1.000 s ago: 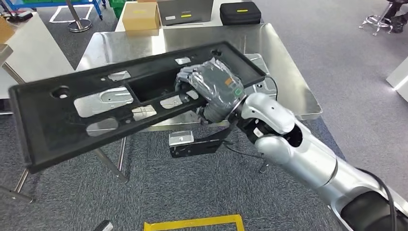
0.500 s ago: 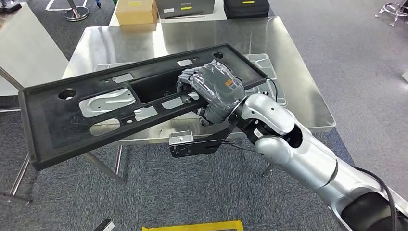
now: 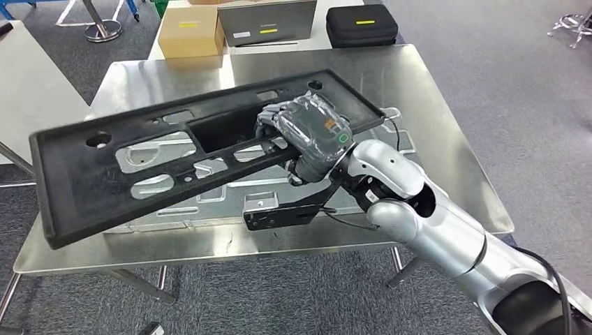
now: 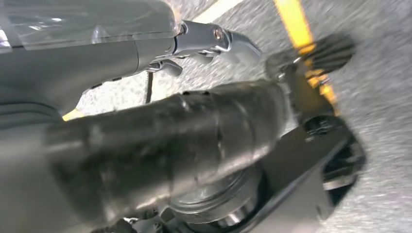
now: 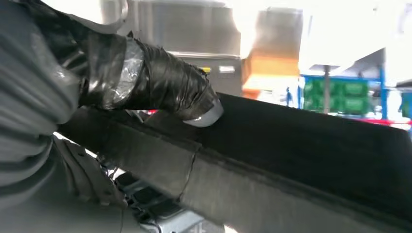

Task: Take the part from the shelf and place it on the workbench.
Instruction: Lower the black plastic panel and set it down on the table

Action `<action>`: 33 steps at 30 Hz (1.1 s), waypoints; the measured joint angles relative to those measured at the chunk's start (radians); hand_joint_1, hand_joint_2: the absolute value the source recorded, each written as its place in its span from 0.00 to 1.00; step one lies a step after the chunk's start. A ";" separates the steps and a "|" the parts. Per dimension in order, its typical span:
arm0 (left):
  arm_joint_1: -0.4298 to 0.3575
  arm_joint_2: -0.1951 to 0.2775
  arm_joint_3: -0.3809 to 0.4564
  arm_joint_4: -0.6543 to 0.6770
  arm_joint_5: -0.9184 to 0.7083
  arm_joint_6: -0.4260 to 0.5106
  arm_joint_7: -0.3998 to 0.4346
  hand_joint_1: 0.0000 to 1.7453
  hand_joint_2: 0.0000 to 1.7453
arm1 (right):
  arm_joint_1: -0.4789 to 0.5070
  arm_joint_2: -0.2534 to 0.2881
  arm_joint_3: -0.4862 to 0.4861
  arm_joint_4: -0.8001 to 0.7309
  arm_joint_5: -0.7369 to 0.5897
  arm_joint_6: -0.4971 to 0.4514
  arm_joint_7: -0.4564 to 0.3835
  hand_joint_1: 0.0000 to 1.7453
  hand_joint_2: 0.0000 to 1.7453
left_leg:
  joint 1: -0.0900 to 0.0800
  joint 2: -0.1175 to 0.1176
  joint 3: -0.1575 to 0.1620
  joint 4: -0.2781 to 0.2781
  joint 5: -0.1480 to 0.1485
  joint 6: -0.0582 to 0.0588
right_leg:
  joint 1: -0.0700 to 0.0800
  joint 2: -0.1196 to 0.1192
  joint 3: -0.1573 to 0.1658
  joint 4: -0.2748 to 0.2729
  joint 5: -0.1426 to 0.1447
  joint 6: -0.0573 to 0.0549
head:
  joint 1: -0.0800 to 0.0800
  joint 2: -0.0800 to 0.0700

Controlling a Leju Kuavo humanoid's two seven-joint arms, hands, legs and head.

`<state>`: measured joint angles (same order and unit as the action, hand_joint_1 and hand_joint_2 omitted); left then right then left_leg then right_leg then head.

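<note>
The part (image 3: 105,174) is a long black plastic panel with holes and a central opening. It hangs tilted above the steel workbench (image 3: 433,139), its left end higher and past the bench's left edge. My right hand (image 3: 311,132), wrapped in grey cover, grips the panel's bar at the central opening. In the right wrist view its taped fingers (image 5: 165,87) curl over the panel's black edge (image 5: 316,155). My left hand (image 4: 170,141) appears blurred above grey floor, holding nothing.
A flat silver stamped metal part lies on the workbench under the panel. Behind the bench stand a cardboard box (image 3: 190,31), a grey case (image 3: 269,21) and a black case (image 3: 361,24). A white table (image 3: 35,91) is at the left. Yellow floor tape (image 4: 296,29) crosses the floor.
The whole view has shifted: the camera has come closer to the workbench, which now reaches under the panel and my right arm. The right hand keeps its grip on the panel.
</note>
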<state>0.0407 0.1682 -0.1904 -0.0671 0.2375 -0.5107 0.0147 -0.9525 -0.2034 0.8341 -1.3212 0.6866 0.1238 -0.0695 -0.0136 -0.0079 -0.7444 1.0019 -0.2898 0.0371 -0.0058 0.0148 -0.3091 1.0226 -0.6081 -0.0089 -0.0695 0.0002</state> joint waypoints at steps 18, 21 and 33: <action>-0.014 0.005 0.002 0.011 0.011 0.014 0.005 0.00 0.00 | 0.017 0.040 0.045 0.219 0.027 0.020 0.003 1.00 1.00 | 0.005 -0.027 0.223 -0.006 -0.194 -0.010 | 0.021 0.004 -0.357 -0.007 0.232 -0.030 | 0.000 0.000; -0.015 0.006 0.002 0.011 0.014 0.016 0.013 0.00 0.00 | 0.025 0.060 0.057 0.267 0.031 0.020 -0.004 1.00 1.00 | 0.004 -0.026 0.227 -0.006 -0.194 -0.010 | 0.020 0.009 -0.353 -0.008 0.220 -0.035 | 0.000 0.000; -0.015 0.008 0.003 0.003 0.021 0.011 0.035 0.00 0.00 | 0.063 0.154 0.142 0.442 0.042 0.051 -0.031 1.00 1.00 | 0.007 -0.015 0.252 -0.038 -0.225 -0.021 | 0.024 0.016 -0.351 -0.004 0.213 -0.040 | 0.000 0.000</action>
<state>0.0258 0.1760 -0.1872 -0.0642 0.2590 -0.4998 0.0500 -0.8890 -0.0494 0.9764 -0.8793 0.7290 0.1746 -0.1008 -0.0071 -0.0233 -0.4929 0.9639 -0.5149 0.0165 0.0184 0.0307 -0.6599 1.0189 -0.3954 -0.0489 -0.0697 0.0000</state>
